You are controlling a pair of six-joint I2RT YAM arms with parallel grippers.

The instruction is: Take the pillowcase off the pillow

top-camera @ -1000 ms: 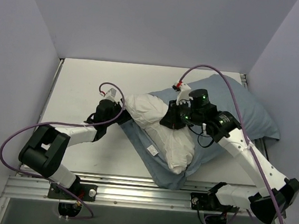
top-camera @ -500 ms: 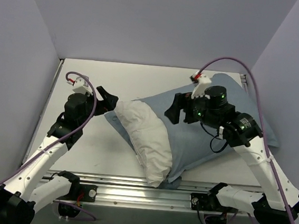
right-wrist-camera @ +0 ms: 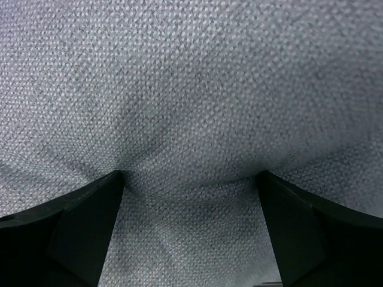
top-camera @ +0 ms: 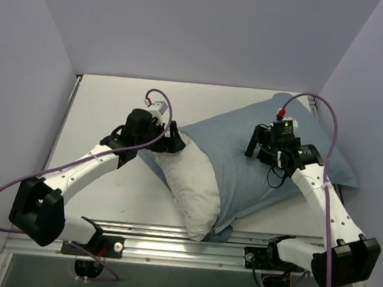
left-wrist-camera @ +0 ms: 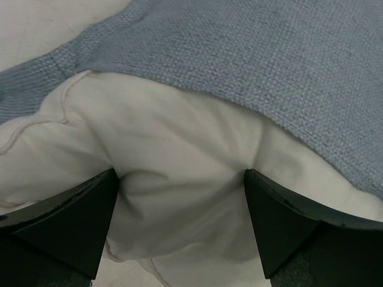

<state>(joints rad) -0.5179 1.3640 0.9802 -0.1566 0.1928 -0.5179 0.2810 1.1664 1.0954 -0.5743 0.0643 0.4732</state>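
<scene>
The white pillow (top-camera: 194, 184) sticks out of the open end of the blue-grey pillowcase (top-camera: 243, 172), toward the table's near edge. My left gripper (top-camera: 170, 142) is open and pressed down on the pillow's far corner, just beside the pillowcase's hem. In the left wrist view, white pillow cloth (left-wrist-camera: 179, 149) bulges between the wide-set fingers (left-wrist-camera: 78, 221) of the left gripper (left-wrist-camera: 181, 179), and the pillowcase (left-wrist-camera: 239, 54) lies just beyond. My right gripper (top-camera: 258, 148) is open and pushed into the pillowcase's plump middle. In the right wrist view, pillowcase fabric (right-wrist-camera: 191, 89) dents between the spread tips of the right gripper (right-wrist-camera: 191, 179).
The pillow and pillowcase cover the middle and right of the white table (top-camera: 107, 101). The pillowcase's right corner (top-camera: 342, 168) reaches the table's right edge. A metal rail (top-camera: 168, 240) runs along the near edge, just below the pillow's end. Plain walls close in both sides and the back.
The right gripper has opened, let go of the cloth and moved right onto the pillowcase's middle. The left arm swung out to the left, then back onto the pillow's far corner. The pillow now lies flatter.
</scene>
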